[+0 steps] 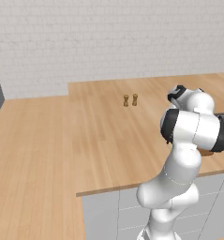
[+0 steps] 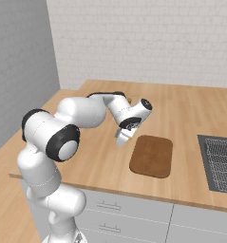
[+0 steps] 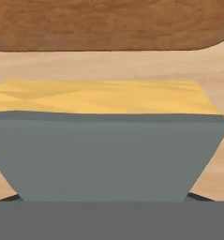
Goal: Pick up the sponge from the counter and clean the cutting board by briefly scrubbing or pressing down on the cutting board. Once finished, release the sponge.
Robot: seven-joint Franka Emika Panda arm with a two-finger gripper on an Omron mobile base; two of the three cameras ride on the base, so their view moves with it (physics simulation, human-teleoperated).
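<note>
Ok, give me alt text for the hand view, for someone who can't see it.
A sponge fills most of the close-up, its grey-green layer nearest the camera and its yellow layer beyond. Past it lies a strip of light wood counter, then the rounded edge of a reddish-brown cutting board across the top.

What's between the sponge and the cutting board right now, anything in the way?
Nothing visible. In the hand view the sponge sits right at the claw, with a bare strip of counter between it and the cutting board. In the right base view the claw hangs just left of the board.
</note>
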